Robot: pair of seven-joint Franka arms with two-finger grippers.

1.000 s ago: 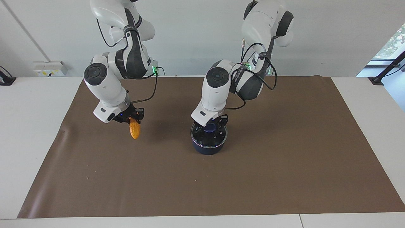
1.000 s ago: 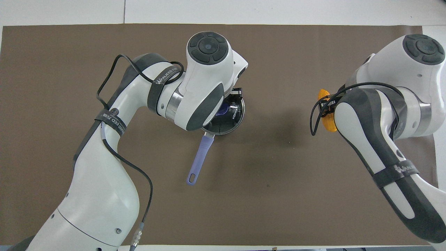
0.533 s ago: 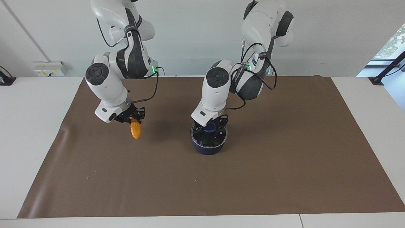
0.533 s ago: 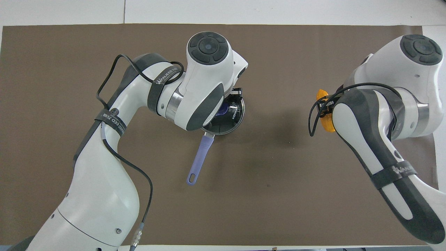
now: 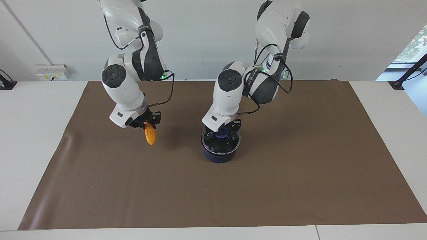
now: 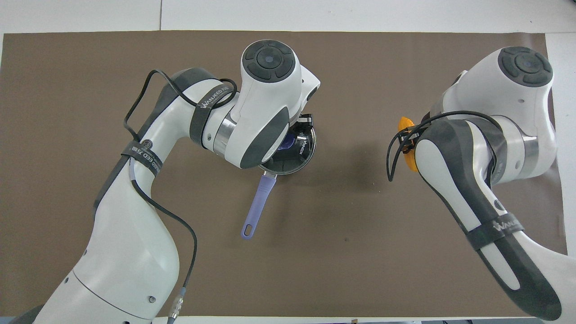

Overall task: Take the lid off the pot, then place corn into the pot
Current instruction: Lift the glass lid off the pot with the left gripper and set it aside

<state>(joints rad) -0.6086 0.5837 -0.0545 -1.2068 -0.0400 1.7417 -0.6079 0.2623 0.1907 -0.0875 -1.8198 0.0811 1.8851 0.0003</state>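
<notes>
Lid (image 5: 220, 142), clear glass with a metal rim, sits on the pot (image 5: 219, 155) at mid-table, level with the rim as far as I can tell. My left wrist covers most of both from above; only a crescent of glass (image 6: 300, 150) and the pale blue handle (image 6: 257, 201), hole at its end, pointing toward my edge of the table, show there. My left gripper (image 5: 223, 131) is down on the blue knob (image 5: 221, 134), jaws clenched around it. The pot's dark navy wall is visible in the facing view; its inside is hidden.

Corn (image 5: 149, 135), bumpy yellow-orange cob, is held level, grasped in the jaws of my right gripper (image 5: 146, 124) over the brown mat (image 5: 300, 173) toward the right arm's end of the table. From above my forearm hides most of it; only its orange ends (image 6: 406, 122) show.

Since a second ago the right arm has carried the corn a little closer to the pot; the left has not moved, lid unlifted.
</notes>
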